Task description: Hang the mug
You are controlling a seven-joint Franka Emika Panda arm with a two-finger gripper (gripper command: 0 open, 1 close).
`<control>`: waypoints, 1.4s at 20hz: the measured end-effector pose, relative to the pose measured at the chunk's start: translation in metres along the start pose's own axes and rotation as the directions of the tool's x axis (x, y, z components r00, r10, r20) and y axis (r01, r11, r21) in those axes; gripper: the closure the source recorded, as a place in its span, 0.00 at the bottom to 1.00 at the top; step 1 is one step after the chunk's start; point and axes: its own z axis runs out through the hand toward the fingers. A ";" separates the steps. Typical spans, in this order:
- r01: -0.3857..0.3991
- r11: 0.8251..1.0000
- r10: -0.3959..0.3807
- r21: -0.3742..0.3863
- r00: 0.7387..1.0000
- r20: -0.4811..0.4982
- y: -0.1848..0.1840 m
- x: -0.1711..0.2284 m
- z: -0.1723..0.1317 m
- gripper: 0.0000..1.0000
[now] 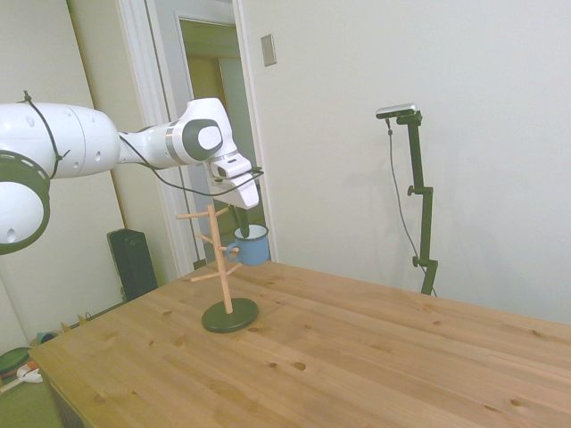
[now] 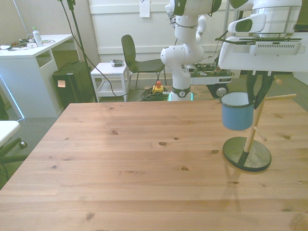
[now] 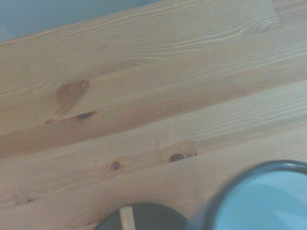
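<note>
The mug [image 1: 252, 246] is light blue with a white inside and a dark rim. It hangs upright in the air right beside the wooden mug tree [image 1: 220, 259], level with the tree's middle pegs. My gripper [image 1: 244, 227] comes down from above and is shut on the mug's rim. In the front view the mug [image 2: 237, 112] is at the front view's right under my gripper [image 2: 255, 98], with the tree's pole [image 2: 252, 131] just behind it. The wrist view shows the mug's rim [image 3: 249, 177] and the tree's dark round base [image 3: 153, 215]. Whether the handle touches a peg I cannot tell.
The tree's dark base [image 2: 247, 154] stands on the wooden table [image 2: 134, 159] near the edge at the front view's right. Behind the table are a dark chair [image 2: 132, 53], a small white trolley [image 2: 109, 72] and a white desk [image 2: 29, 62].
</note>
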 end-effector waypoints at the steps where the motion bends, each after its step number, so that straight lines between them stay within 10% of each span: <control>1: -0.001 1.000 0.001 0.000 1.000 0.000 0.000 0.001 0.000 0.00; 28: -0.084 0.993 0.082 0.078 0.996 0.020 0.106 0.107 0.020 0.00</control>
